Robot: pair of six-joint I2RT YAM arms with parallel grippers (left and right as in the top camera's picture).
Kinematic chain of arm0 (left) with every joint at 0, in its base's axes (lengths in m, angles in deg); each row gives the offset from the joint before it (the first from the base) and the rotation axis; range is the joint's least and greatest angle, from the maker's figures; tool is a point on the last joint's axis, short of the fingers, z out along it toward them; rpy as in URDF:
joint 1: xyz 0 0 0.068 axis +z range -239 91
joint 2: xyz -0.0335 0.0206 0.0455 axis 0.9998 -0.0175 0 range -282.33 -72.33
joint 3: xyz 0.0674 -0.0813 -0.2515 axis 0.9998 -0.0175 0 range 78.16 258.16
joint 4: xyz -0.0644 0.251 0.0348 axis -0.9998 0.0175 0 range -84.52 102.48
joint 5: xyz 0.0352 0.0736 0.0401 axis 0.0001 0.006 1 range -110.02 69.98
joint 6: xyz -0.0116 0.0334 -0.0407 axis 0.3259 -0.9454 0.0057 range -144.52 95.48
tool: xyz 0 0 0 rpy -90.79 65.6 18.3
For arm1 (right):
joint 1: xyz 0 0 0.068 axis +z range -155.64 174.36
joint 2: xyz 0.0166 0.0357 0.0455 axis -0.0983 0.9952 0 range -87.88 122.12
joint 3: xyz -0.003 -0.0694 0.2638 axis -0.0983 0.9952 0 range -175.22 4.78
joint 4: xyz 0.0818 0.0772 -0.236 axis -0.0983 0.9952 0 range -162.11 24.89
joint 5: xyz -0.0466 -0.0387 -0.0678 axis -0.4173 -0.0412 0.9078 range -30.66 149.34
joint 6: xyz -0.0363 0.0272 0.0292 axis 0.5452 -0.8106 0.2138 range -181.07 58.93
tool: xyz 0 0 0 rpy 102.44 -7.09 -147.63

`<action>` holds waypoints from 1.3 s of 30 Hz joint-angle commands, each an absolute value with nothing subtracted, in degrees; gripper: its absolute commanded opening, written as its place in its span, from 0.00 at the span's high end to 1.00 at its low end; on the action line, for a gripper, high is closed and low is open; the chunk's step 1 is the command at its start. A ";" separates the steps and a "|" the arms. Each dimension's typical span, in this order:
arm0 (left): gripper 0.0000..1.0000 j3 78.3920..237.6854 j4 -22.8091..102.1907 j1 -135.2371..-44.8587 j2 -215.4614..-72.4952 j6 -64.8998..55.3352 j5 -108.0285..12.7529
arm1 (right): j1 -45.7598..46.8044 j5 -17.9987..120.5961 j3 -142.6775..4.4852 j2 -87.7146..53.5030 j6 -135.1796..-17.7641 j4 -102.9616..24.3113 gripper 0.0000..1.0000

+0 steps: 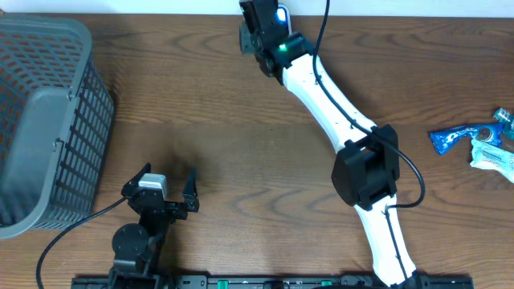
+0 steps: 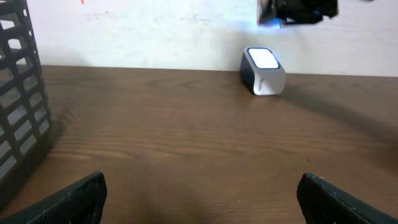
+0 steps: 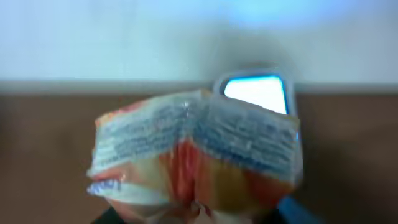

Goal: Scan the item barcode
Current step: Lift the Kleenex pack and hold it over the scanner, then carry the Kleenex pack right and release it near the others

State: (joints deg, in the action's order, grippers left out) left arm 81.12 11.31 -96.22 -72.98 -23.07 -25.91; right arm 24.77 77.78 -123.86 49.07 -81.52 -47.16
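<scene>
Nearest our right wrist camera, we see the crinkled orange-and-white packet [image 3: 193,155] pinched in the right gripper [image 1: 255,36], its printed side just in front of the lit scanner [image 3: 258,93]. Beneath everything we see the wooden table [image 1: 225,136], then the grey basket [image 1: 88,136] at its left end, the left gripper [image 1: 169,173] with fingers spread wide near the front edge, and blue wrappers [image 1: 454,138] lying at the right.
</scene>
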 commanded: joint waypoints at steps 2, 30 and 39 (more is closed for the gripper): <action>0.02 80.36 13.15 -96.31 -72.56 -23.44 -27.09 | 22.81 85.58 -120.12 54.51 -78.53 -60.23 0.52; 0.02 80.36 13.15 -96.31 -72.56 -23.44 -27.09 | 19.02 96.90 -120.14 47.69 -69.52 -53.17 0.55; 0.02 80.36 13.17 -96.31 -72.56 -23.44 -27.09 | 6.65 97.89 -120.12 36.85 -87.53 -13.04 0.58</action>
State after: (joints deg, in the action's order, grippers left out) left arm 81.21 11.48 -96.22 -72.91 -23.07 -26.13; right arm 13.06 95.81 -120.14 37.66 -78.20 -19.07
